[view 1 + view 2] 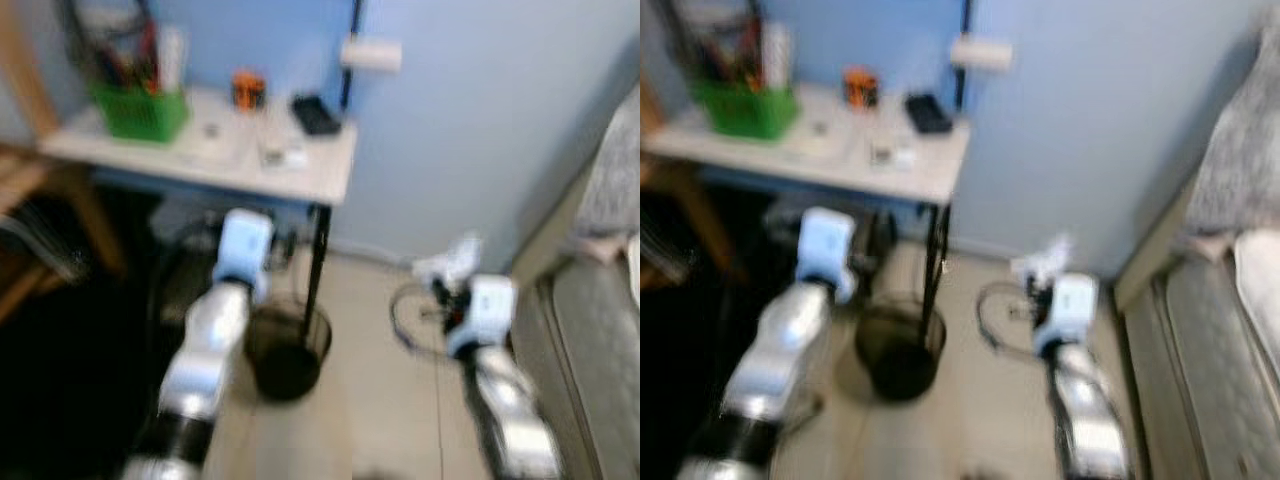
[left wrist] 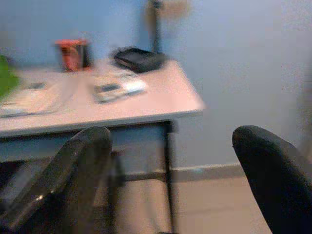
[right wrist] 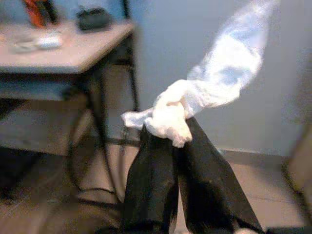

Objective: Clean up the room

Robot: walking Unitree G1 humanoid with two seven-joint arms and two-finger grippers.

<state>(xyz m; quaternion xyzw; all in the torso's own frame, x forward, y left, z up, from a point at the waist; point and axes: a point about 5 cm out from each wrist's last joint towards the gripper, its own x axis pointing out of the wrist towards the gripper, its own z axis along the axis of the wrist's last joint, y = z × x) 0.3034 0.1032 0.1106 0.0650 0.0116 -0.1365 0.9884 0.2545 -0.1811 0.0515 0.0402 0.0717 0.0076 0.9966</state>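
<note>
1. Crumpled white wrapper: pinched between the closed fingers of the right tool. It is held in the air above the floor, between the bench and the bed.
2. Appearance: thin, pale, soft material. One end is knotted into a wad at the fingertips; the other trails loose as a translucent tail.
3. Left tool: fingers spread wide and holding nothing, raised near the bench corner.
4. Progress, as judged: the pickup is done. Disposal is not yet done. The dark bin stands beside the bench leg, apart from the wrapper.
5. Remaining: a green basket, an orange cup and a dark box lie on the bench.
</note>
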